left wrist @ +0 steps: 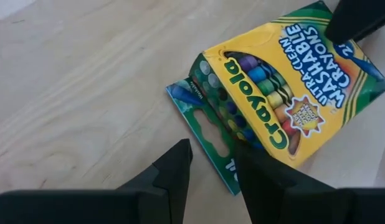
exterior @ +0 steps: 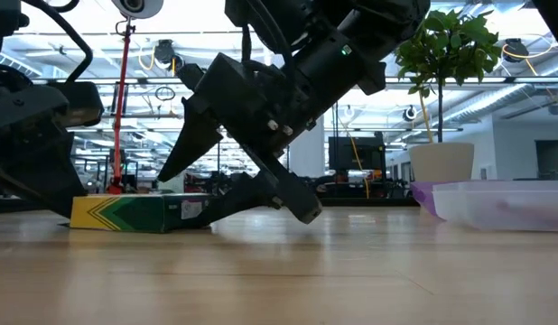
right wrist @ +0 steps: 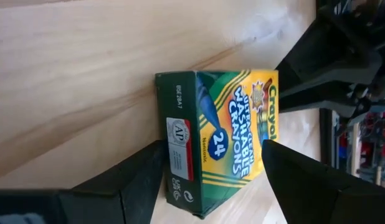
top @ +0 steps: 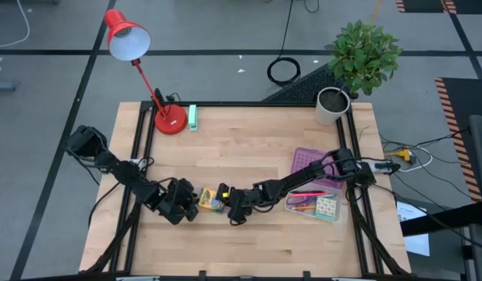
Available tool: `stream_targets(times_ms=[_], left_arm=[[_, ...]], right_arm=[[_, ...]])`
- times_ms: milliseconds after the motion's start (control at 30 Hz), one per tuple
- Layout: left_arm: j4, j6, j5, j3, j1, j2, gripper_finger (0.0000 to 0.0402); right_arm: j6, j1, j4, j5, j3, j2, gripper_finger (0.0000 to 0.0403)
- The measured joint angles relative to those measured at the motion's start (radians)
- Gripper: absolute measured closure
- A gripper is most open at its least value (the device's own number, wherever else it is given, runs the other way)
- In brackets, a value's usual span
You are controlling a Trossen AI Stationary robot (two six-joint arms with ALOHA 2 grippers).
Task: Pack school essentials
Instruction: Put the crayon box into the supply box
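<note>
We are noting the Crayola crayon box (top: 209, 200) lying flat on the surface, mid-front, btwn both arms. Right gripper (right wrist: 211, 180) fingers are standing open, straddling the box end w/o clamping. Left gripper (left wrist: 211, 168) fingers are hovering open just beside it.

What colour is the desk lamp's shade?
Red, with a white inside; the desk lamp shows best in the high view.

The crayon box (top: 210, 200) lay flat on the table (top: 249, 148), between the left gripper (top: 190, 204) at its nine o'clock and the right gripper (top: 229, 204) at three.
</note>
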Motion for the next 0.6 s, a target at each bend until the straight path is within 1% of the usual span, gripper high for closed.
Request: stream_targets(times_ms=[233,600], left_arm=[[-0.016,0.003,0.012,0.001,0.004,-0.001,0.0271],[-0.040,0.000,0.019,0.001,0.004,-0.001,0.0271]], right_arm=[[-0.014,0.002,0.054,0.012,-0.001,0.001,0.0135],[-0.013,0.007,0.063,0.027,-0.001,0.001,0.0135]])
